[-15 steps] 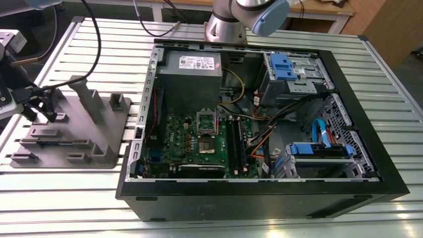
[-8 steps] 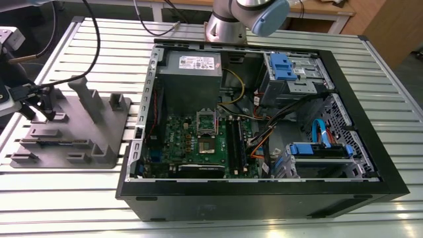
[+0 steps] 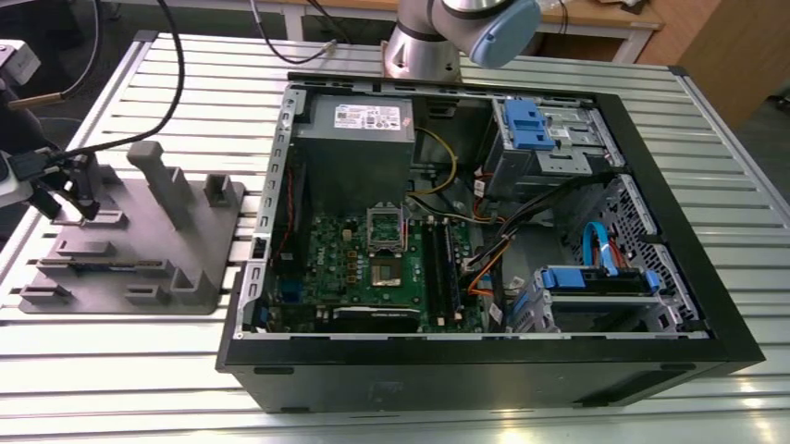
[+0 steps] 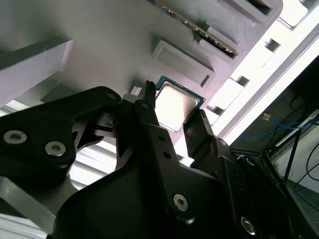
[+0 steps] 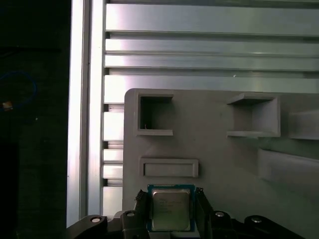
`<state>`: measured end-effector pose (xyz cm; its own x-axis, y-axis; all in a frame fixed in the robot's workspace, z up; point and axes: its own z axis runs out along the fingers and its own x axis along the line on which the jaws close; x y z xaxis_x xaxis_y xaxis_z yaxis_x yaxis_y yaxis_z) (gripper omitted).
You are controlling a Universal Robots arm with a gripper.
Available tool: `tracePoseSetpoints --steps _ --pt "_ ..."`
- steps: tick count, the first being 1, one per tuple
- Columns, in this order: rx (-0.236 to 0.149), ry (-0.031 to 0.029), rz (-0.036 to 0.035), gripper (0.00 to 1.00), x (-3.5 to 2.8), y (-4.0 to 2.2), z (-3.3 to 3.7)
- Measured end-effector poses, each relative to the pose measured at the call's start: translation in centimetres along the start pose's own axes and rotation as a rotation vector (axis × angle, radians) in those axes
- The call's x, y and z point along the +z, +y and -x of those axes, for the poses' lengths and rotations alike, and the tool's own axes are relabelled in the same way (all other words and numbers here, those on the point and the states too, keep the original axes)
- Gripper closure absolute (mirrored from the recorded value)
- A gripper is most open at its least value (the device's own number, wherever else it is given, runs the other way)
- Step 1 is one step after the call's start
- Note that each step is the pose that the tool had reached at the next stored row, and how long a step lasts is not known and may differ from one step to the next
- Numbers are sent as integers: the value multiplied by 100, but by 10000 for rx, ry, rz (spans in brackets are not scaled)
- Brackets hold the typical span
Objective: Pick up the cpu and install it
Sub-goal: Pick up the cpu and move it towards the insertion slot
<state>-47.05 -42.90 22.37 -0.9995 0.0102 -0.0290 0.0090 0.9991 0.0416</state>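
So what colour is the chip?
The cpu is silvery-grey with a teal rim, best in the first wrist view.

I work in a robotics lab or test workshop, not a home. My arm's base stands at the far edge of a slotted aluminium table. On it lies an opened computer case with its boards bare, beside a grey plastic fixture tray. Loose cables trail over the table's far corner at the exterior view's left.
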Motion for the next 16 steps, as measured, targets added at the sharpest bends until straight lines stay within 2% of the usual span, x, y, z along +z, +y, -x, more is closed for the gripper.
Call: tracePoseSetpoints --steps 8,16 --pt "0 -2 1 53 -134 6 4" --pt "0 0 0 53 -326 14 9"
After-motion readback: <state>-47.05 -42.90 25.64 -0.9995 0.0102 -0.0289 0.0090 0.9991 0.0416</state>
